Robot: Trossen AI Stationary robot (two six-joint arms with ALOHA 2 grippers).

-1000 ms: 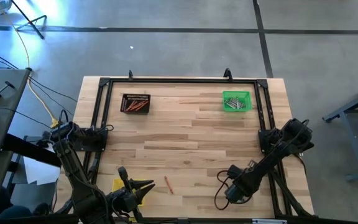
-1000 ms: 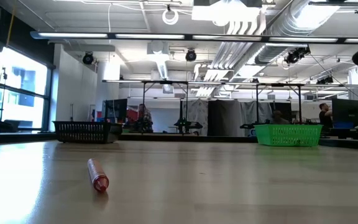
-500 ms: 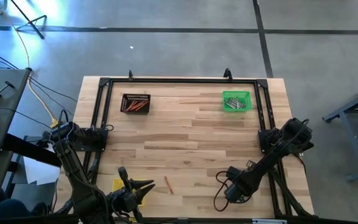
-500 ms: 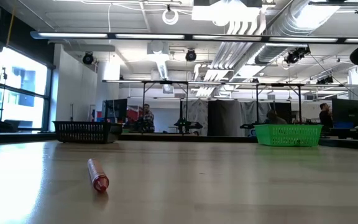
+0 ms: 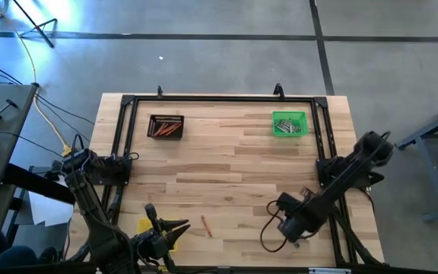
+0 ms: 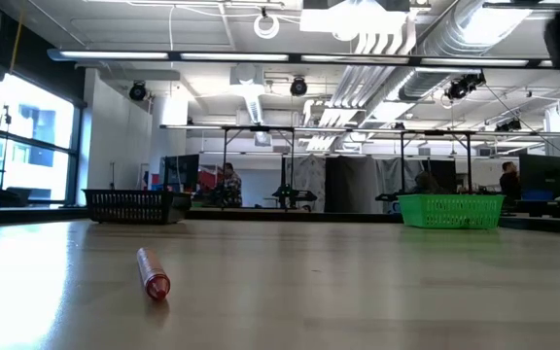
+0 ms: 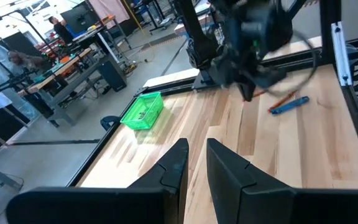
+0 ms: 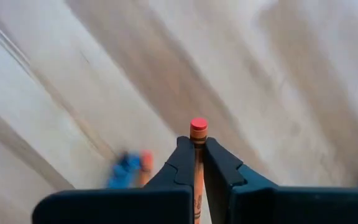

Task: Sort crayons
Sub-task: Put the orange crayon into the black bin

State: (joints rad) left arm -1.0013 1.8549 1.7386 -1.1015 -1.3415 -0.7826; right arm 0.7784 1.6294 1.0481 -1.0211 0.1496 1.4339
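Note:
My right gripper [image 5: 293, 230] hangs over the table's near right part, shut on an orange-red crayon [image 8: 198, 132]. Below it, a blue crayon [image 7: 289, 106] and an orange one [image 8: 145, 160] lie on the wood. Another orange-red crayon [image 5: 205, 226] lies flat near the front edge, right of my left gripper [image 5: 179, 227]. That gripper's fingers [image 7: 178, 163] stand a narrow gap apart with nothing between them. At the back, a black tray [image 5: 166, 125] holds orange crayons and a green tray [image 5: 289, 123] holds grey ones. My right gripper pinches the orange-red crayon's shaft [image 8: 198, 148] between its two fingers. The fingers point down and the crayon lies along them, its flat end [image 8: 198, 124] sticking out past the fingertips. The crayon is lifted clear of the table.
A black frame [image 5: 219, 98] runs around the table's working area. A yellow thing [image 5: 143, 226] lies at the front left, beside my left gripper. Bare wood spans the middle between the trays and the arms. The room beyond holds desks, racks and people.
My right arm has risen from the table's near right part, and its wrist has tipped. The loose crayon near the front edge and both trays have stayed where they were.

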